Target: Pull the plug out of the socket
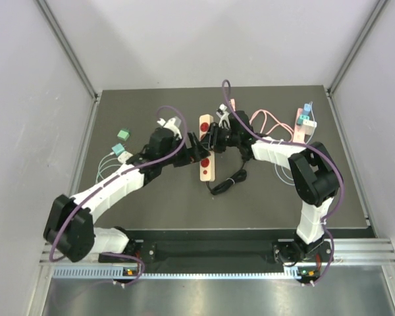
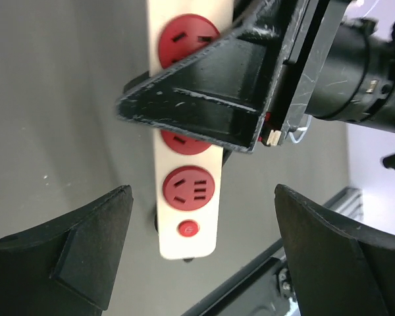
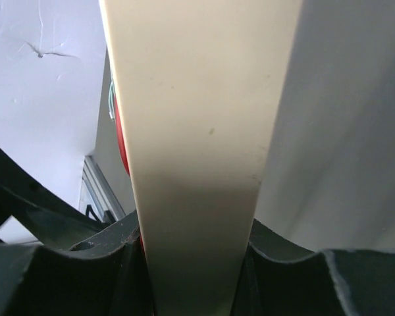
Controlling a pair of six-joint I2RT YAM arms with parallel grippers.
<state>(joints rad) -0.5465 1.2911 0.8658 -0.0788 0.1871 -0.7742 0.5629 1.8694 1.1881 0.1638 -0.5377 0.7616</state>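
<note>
A cream power strip [image 1: 206, 172] with red sockets is held up lengthwise above the middle of the table. My right gripper [image 1: 211, 139] is shut across its middle, and in the right wrist view the strip's side [image 3: 197, 131] fills the space between the right gripper [image 3: 194, 247] fingers. My left gripper [image 2: 203, 214] is open, its jaws wide apart above the strip's near end [image 2: 187, 197] and holding nothing. One right finger [image 2: 210, 99] covers the middle socket. The two sockets I can see are bare. The plug is hidden. A black cable [image 1: 229, 180] loops beside the strip's near end.
Two teal adapters [image 1: 124, 134] and a white cable [image 1: 104, 164] lie at the left. A pink strip [image 1: 301, 124] with blue plugs and a pink cable [image 1: 266, 122] lie at the back right. Both arms crowd the table's middle, and grey walls close in three sides.
</note>
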